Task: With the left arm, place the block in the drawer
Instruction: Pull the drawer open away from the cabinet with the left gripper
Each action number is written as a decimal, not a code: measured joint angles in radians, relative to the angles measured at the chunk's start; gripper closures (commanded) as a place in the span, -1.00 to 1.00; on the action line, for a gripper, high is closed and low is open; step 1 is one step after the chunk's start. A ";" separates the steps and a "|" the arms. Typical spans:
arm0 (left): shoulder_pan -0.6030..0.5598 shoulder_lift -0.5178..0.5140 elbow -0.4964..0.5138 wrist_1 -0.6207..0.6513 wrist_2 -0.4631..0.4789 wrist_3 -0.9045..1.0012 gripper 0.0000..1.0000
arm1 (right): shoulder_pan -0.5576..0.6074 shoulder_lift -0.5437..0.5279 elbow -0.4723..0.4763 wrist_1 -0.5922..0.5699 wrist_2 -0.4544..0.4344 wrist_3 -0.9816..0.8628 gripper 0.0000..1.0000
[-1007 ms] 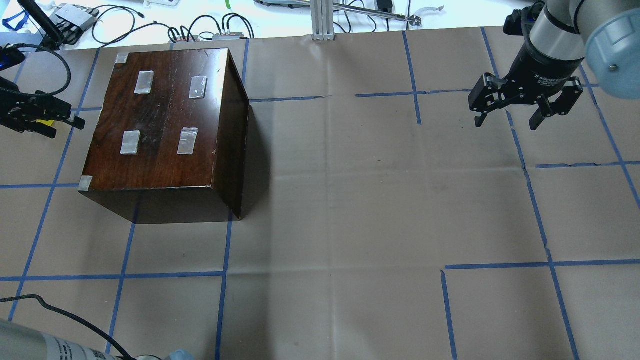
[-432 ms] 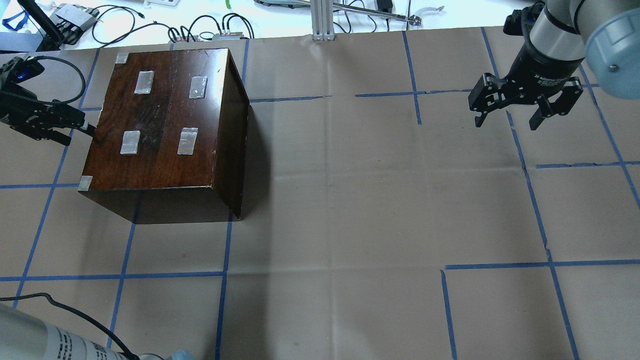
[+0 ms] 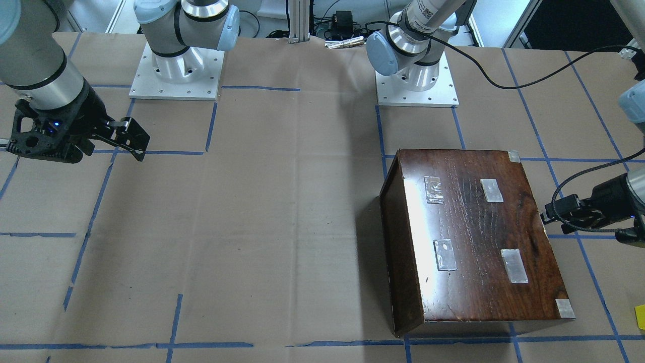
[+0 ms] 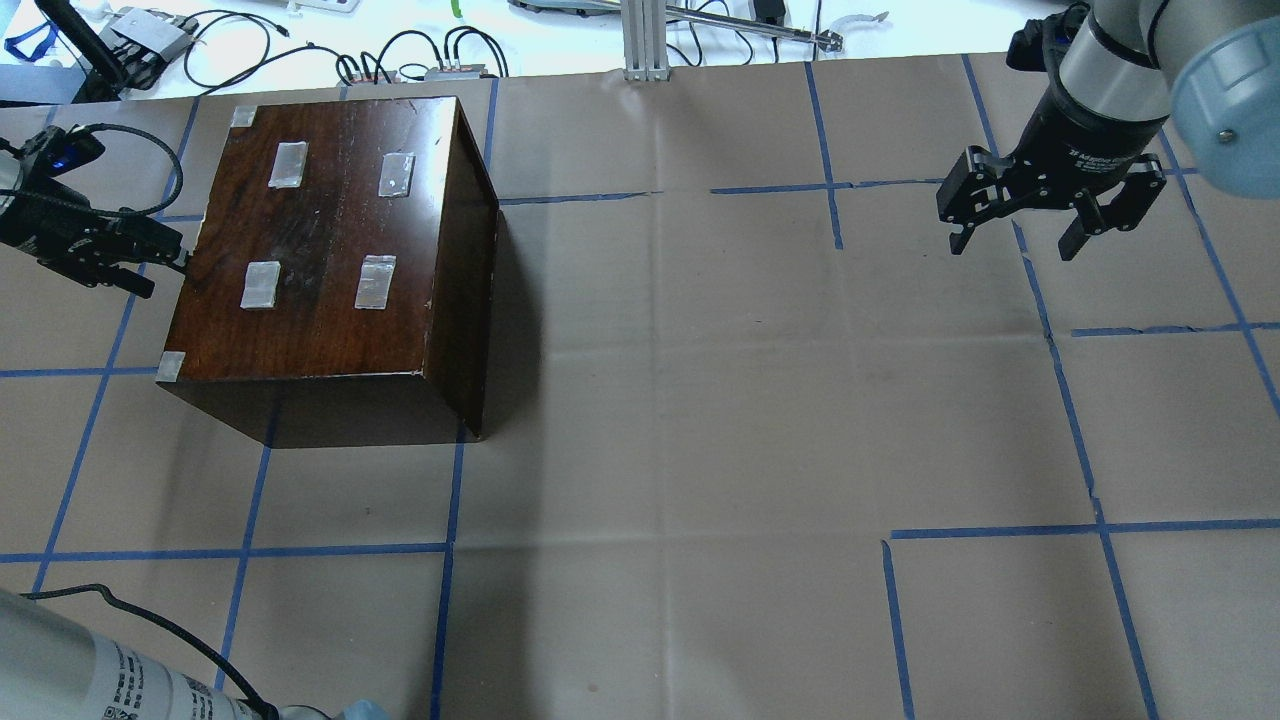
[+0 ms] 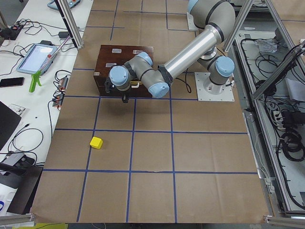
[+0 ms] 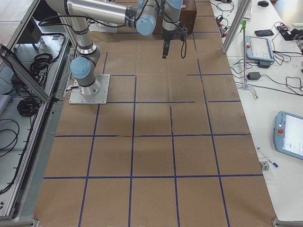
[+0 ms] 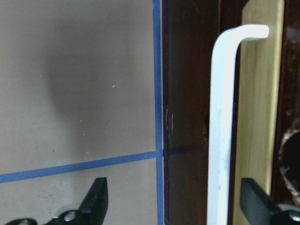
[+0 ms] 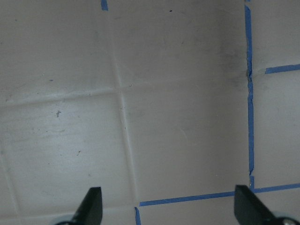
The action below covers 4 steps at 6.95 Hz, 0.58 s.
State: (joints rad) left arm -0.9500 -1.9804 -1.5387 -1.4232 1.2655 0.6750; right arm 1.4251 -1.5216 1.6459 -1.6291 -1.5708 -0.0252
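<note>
The yellow block (image 5: 96, 142) lies on the paper well away from the box; it also shows at the edge of the front-facing view (image 3: 640, 316) and does not show overhead. The dark brown box (image 4: 320, 250) holds the drawer (image 7: 187, 70), which is pushed in. My left gripper (image 4: 158, 272) is open at the box's drawer side. In the left wrist view (image 7: 177, 199) its fingers straddle the drawer's white handle (image 7: 220, 131) without touching it. My right gripper (image 4: 1015, 243) is open and empty above bare paper far to the right.
Cables and devices (image 4: 300, 50) lie beyond the table's far edge. An aluminium post (image 4: 645, 40) stands at the back middle. Brown paper with blue tape lines (image 4: 700, 400) covers the table between the box and the right gripper.
My left gripper has moved down beside the box's drawer side. The bit of yellow that showed by its fingers one second ago is no longer visible overhead. The right arm is still.
</note>
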 measured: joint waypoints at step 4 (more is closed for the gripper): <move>0.000 -0.019 0.002 0.012 0.005 -0.003 -0.98 | 0.000 0.000 0.000 0.000 0.000 0.000 -1.00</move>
State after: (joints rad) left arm -0.9502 -1.9996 -1.5365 -1.4109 1.2701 0.6724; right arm 1.4251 -1.5217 1.6458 -1.6291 -1.5708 -0.0256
